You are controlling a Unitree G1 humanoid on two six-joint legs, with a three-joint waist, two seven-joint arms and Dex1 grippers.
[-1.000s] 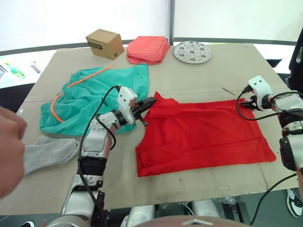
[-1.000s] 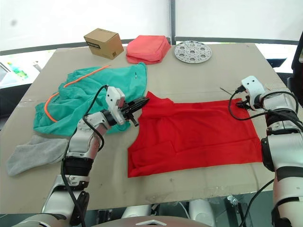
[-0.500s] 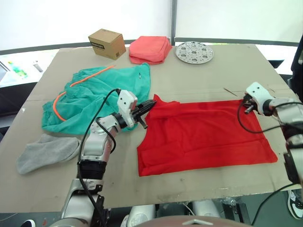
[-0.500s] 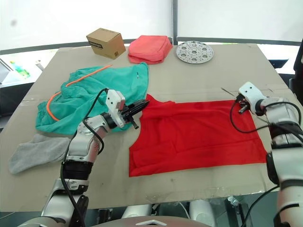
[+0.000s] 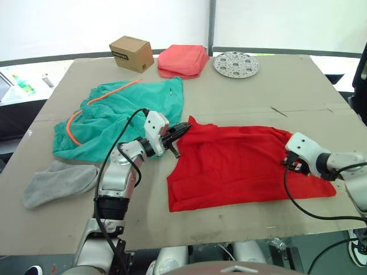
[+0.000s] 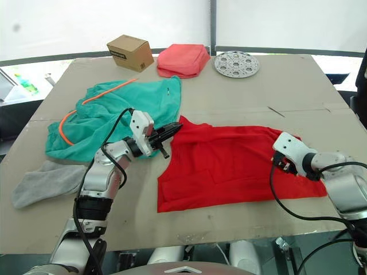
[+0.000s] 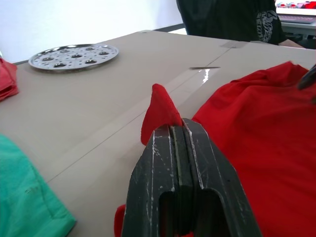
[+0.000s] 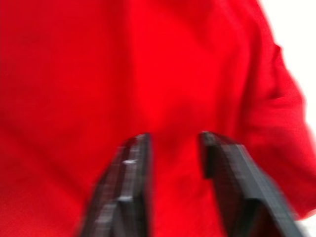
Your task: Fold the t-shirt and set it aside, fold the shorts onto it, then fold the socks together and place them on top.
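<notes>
The task is at its first step, and the shirt is only partly folded and nothing is stacked yet. The t-shirt (image 5: 246, 163) lies spread on the table (image 5: 241, 91) in front of the robot, more than one layer, with a corner raised at its left edge. The left gripper (image 5: 179, 130) has its jaws closed on that corner; in the left wrist view a red peak of cloth stands up from between the shut fingers (image 7: 168, 148). The right gripper (image 8: 173, 148) sits over the shirt's right side with its jaws apart and nothing between them, only red cloth beyond. The shorts (image 5: 117, 117) lie crumpled to the left, well short of folded, and the socks (image 5: 57, 183) lie at the near left edge, untouched. Still to do: the rest of the shirt fold and its setting aside, then the shorts, then the socks. By count: one shirt, one pair of shorts, a grey sock heap whose number cannot be told, one pink cloth (image 5: 182, 60), one box (image 5: 132, 52), one metal tray (image 5: 236, 63).
</notes>
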